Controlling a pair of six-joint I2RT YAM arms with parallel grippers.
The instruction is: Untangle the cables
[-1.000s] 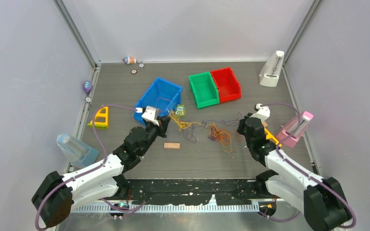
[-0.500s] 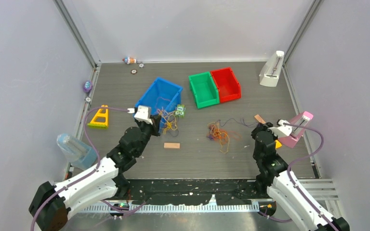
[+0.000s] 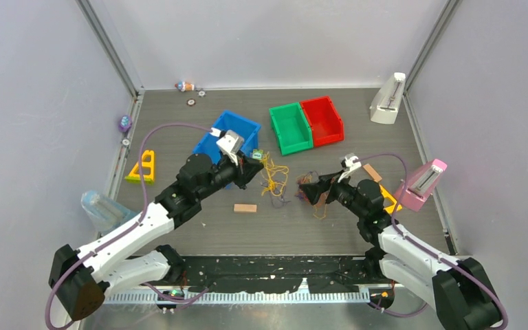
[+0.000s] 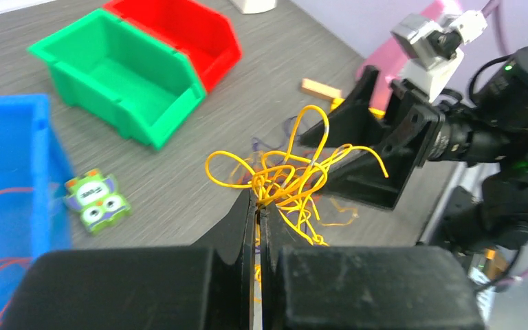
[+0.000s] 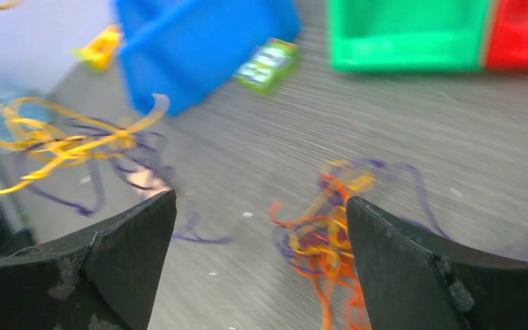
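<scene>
The cables lie in two lots. A yellow bundle [image 4: 295, 172] hangs from my left gripper [image 4: 258, 201], which is shut on it just right of the blue bin [image 3: 230, 134]; in the top view it dangles at mid-table [image 3: 273, 180]. An orange-red tangle [image 5: 323, 240] mixed with yellow and purple strands lies on the table. My right gripper [image 5: 261, 206] stands wide open low over it, with the tangle close to the right finger [image 5: 399, 254]. In the top view the right gripper [image 3: 308, 189] partly hides this tangle [image 3: 322, 205]. Loose purple strands [image 5: 89, 185] trail below the yellow bundle.
Green bin [image 3: 289, 127] and red bin [image 3: 323, 118] stand at the back. An owl toy [image 3: 256, 155] lies by the blue bin, a wooden block [image 3: 245, 207] in front. A pink object [image 3: 423, 182], white object [image 3: 387, 100], yellow triangle [image 3: 143, 167] and clear container [image 3: 106, 212] line the sides.
The yellow bundle has come apart from the orange-red tangle. My left gripper carried it back beside the blue bin, then rightward. My right gripper opened and swung left over the tangle.
</scene>
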